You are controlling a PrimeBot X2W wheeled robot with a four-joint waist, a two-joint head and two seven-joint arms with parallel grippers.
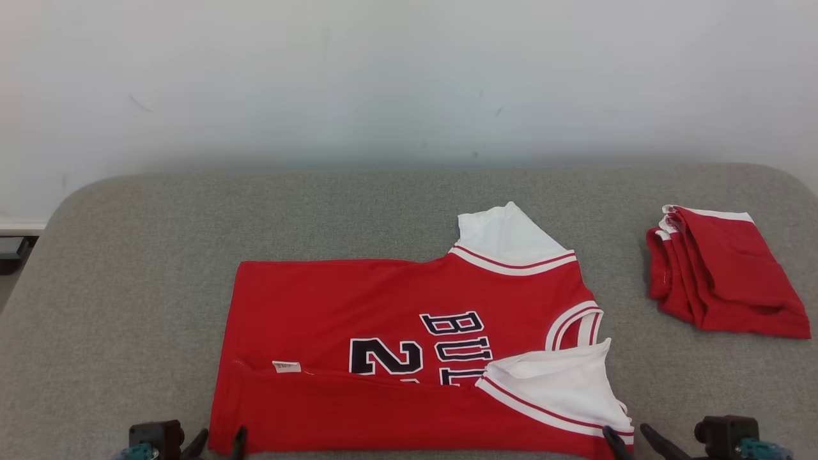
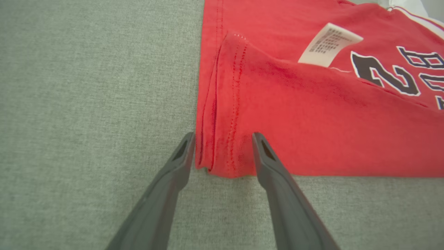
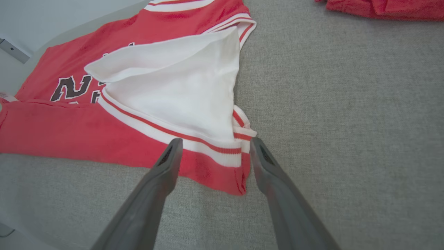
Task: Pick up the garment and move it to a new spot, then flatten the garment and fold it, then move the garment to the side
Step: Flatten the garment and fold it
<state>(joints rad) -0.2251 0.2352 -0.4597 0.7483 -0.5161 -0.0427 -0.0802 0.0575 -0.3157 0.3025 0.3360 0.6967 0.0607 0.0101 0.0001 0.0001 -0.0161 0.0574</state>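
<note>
The garment [image 1: 383, 300] is a red jersey with white sleeves and dark lettering, spread flat on the grey padded table [image 1: 383, 204]. Its near long edge is folded over onto itself. My left gripper [image 1: 220, 442] stands open at the lower left hem corner; in the left wrist view the left gripper [image 2: 223, 139] has its fingers on either side of the folded hem [image 2: 225, 156], which lies slack on the table. My right gripper [image 1: 634, 441] stands open at the lower right corner; in the right wrist view the right gripper [image 3: 215, 144] straddles the striped sleeve cuff [image 3: 222, 156] without pinching it.
A second red garment [image 1: 722, 275], folded, lies at the table's right side, and its edge [image 3: 381, 7] also shows in the right wrist view. A pale wall stands behind the table. Bare grey surface stretches left of the jersey and beyond it.
</note>
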